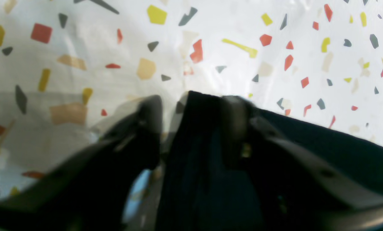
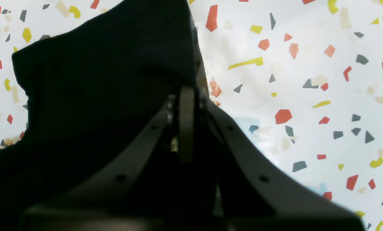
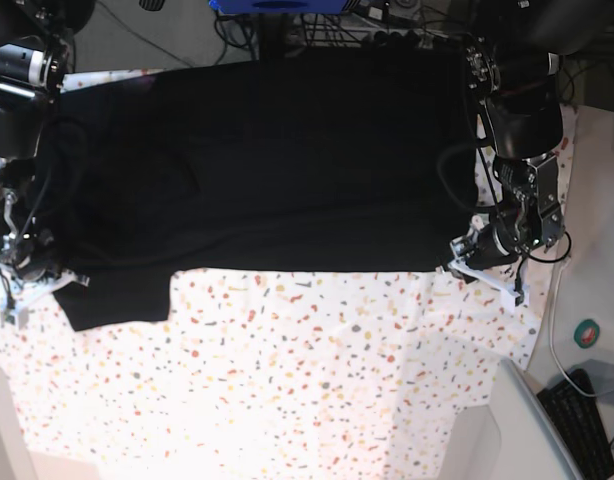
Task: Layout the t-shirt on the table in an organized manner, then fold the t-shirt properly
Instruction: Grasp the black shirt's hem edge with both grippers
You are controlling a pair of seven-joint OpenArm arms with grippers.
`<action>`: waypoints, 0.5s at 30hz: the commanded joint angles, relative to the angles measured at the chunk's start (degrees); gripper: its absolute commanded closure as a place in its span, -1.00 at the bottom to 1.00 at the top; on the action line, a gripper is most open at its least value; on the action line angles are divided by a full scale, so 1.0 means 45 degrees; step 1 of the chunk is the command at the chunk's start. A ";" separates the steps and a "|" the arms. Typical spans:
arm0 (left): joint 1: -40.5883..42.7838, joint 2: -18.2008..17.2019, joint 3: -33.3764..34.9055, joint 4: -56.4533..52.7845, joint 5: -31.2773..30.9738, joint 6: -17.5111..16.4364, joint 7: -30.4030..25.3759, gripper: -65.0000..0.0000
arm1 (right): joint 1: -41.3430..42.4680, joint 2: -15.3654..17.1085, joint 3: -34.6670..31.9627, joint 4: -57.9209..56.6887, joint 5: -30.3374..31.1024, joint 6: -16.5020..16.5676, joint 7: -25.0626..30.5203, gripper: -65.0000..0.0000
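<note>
1. Spread wide across the far half of the table (image 3: 317, 360): the t-shirt (image 3: 267, 160), black and matte, near edge running roughly straight from side to side, one sleeve (image 3: 117, 298) hanging lower at the base view's left.
2. At the base view's right, reaching down along the table edge: the left arm, wrist bent inward, left gripper (image 3: 465, 250) low at the shirt's near right corner.
3. From the left wrist view: left gripper (image 1: 191, 102) jaws only partly closed, a fold of black cloth (image 1: 204, 134) standing between the two fingers, speckled cover visible in the gap beside the left-hand finger (image 1: 148, 118). Clamped or merely straddling the cloth: cannot tell.
4. At the base view's left, likewise reaching down the side: the right arm, right gripper (image 3: 32, 270) low beside the sleeve, close to the table's left edge.
5. From the right wrist view: right gripper (image 2: 187, 96) jaws pressed together on the shirt's edge, black cloth (image 2: 98, 80) rising in a peak above the fingertips and draping off to the view's left.
6. Bare speckled cover (image 2: 306, 96) to the right of the pinched cloth in that view; near half of the table in the base view without cloth.
7. Off the table at the base view's lower right: a keyboard (image 3: 587, 420) on a plain grey surface.
</note>
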 commanded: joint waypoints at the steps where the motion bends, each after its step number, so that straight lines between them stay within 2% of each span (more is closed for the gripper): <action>1: -0.0014 0.0171 0.0093 -0.0070 -0.0056 -0.0125 0.0706 0.52 | 0.0339 0.0195 0.0036 0.0211 0.0044 0.0042 0.0229 1.00; 4: -0.0014 0.0171 0.0093 -0.0070 -0.0095 -0.0125 0.0706 1.00 | 0.0339 0.0195 0.0036 0.0211 0.0044 0.0042 0.0229 1.00; 15: -0.0971 0.0093 0.0073 -0.0031 -0.0056 -0.0125 0.0706 1.00 | 0.0359 0.0195 0.0036 0.0211 0.0044 0.0042 0.0229 1.00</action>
